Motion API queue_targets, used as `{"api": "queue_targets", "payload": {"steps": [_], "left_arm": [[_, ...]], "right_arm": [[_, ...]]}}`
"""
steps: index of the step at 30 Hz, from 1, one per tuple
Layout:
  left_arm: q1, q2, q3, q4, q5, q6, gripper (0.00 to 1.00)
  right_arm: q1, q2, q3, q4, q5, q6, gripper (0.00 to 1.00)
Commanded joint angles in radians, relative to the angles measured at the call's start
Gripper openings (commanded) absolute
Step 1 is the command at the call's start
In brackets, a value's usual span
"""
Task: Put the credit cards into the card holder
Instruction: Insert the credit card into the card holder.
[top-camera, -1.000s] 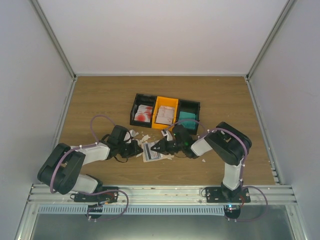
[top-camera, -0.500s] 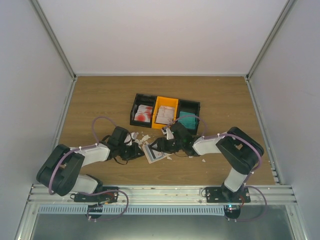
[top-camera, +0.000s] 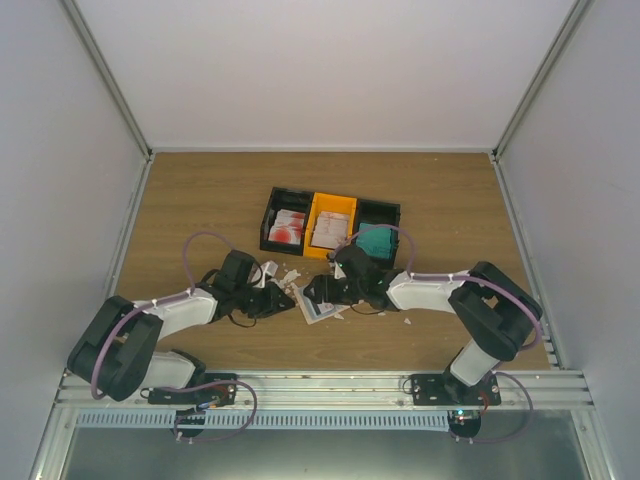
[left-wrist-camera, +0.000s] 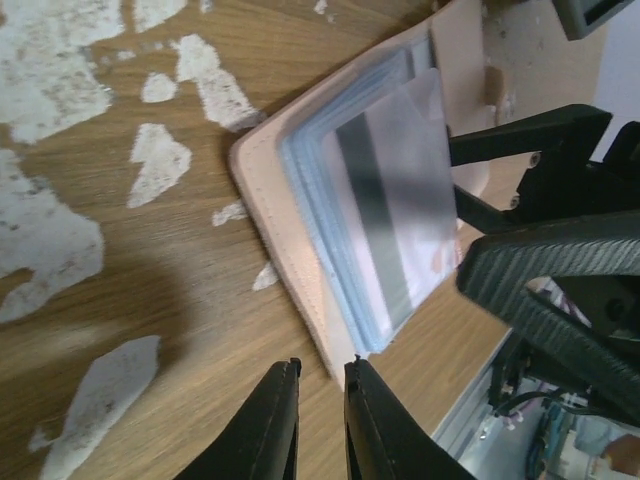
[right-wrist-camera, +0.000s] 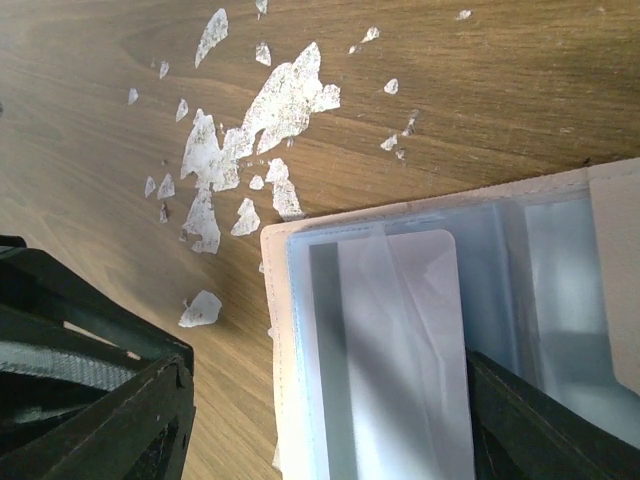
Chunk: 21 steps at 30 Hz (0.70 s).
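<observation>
Under the fingers (left-wrist-camera: 275, 425) of the left gripper (left-wrist-camera: 320, 368), which are smooth black plastic with a slight sheen, the table (left-wrist-camera: 120, 300) is seen as matt wood grain flecked with rough-edged white scraps (left-wrist-camera: 160, 160). Just beyond those fingertips, the card holder (left-wrist-camera: 265, 220) is shown as soft, matt beige, leather-like material with clear glossy plastic sleeves (left-wrist-camera: 320, 150) and a smooth pale plastic card (left-wrist-camera: 400, 170). The right gripper (right-wrist-camera: 320, 420) is finely ribbed matt black plastic.

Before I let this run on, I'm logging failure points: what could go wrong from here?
1. The right hand stands open around the card, so nothing pins it; it may slip from the card holder as the hand withdraws.
2. The left hand, barely open, grips nothing beside the holder's edge, so the holder could shift.
3. White scraps lie close by and might get dragged in.
</observation>
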Motion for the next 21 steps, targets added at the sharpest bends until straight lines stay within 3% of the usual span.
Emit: {"api": "queue_targets", "payload": {"steps": [1,9,21], "left_arm": [[-0.007,0.014,0.001,0.108,0.073,-0.017,0.19],[-0.008,0.063,-0.003,0.156,0.1,-0.03,0.2],[-0.007,0.109,0.005,0.185,0.102,-0.032,0.2]], "right_arm": [[0.037,-0.004,0.043,-0.138,0.118,-0.04,0.72],[0.087,0.029,0.117,-0.299,0.256,-0.039,0.74],[0.106,-0.075,0.078,-0.273,0.314,0.004,0.88]]}}
